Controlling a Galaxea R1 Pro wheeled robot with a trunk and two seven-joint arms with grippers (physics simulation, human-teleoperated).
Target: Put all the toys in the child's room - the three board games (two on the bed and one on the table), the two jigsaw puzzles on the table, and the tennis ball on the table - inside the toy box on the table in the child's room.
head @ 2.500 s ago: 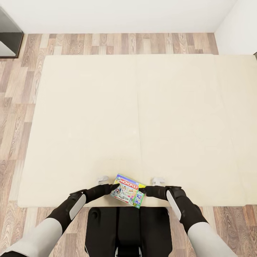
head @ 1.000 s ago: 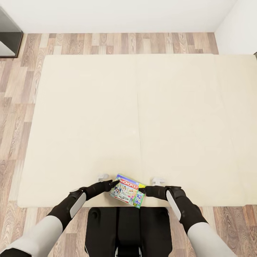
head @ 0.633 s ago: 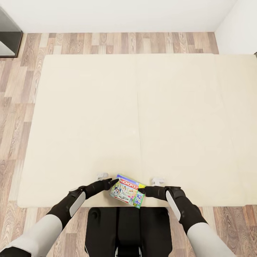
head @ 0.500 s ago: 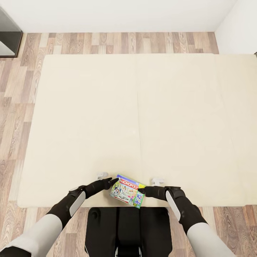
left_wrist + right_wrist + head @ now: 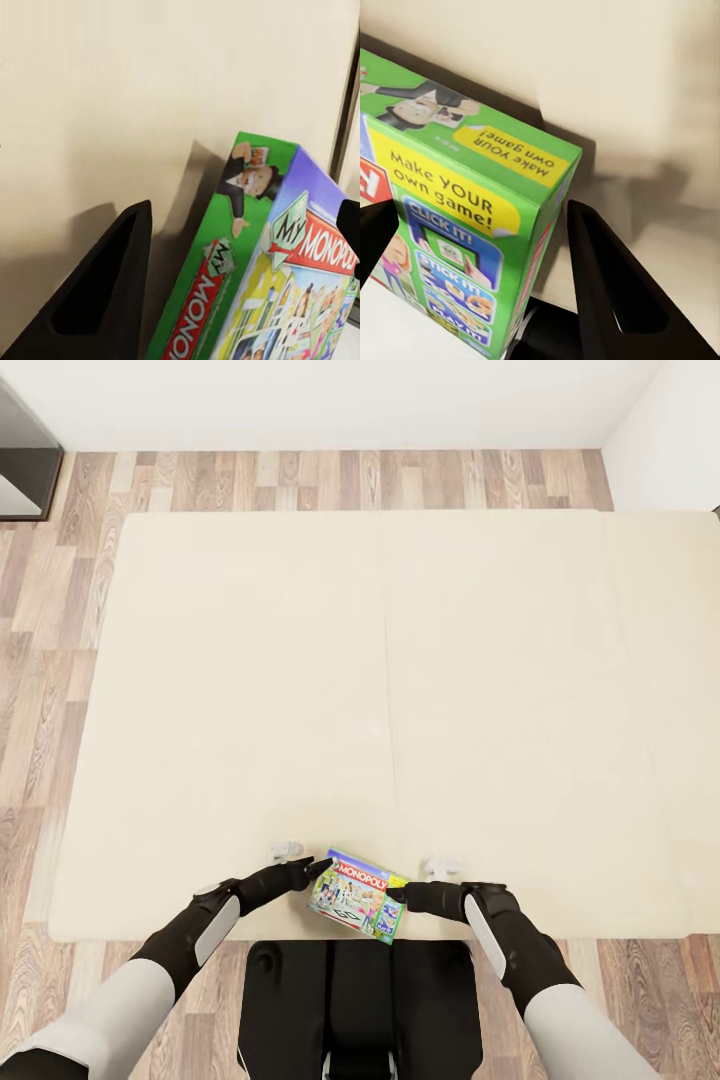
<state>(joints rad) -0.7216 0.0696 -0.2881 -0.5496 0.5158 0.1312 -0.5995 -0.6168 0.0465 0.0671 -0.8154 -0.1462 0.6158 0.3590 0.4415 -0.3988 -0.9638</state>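
I look down on the bed (image 5: 300, 690), its plain beige mattress spread wide over the wood-plank floor (image 5: 40, 660). One Monopoly box (image 5: 357, 895) (lid printed in many colours) sits at the mattress's near edge, close below me.

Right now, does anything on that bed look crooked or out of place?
Only the Monopoly box: it sits askew at the bed's near edge, between the left gripper and right gripper.

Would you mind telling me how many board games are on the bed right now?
1. The Monopoly box sits at the bed's near edge, between the left gripper and right gripper. No other game shows on the mattress.
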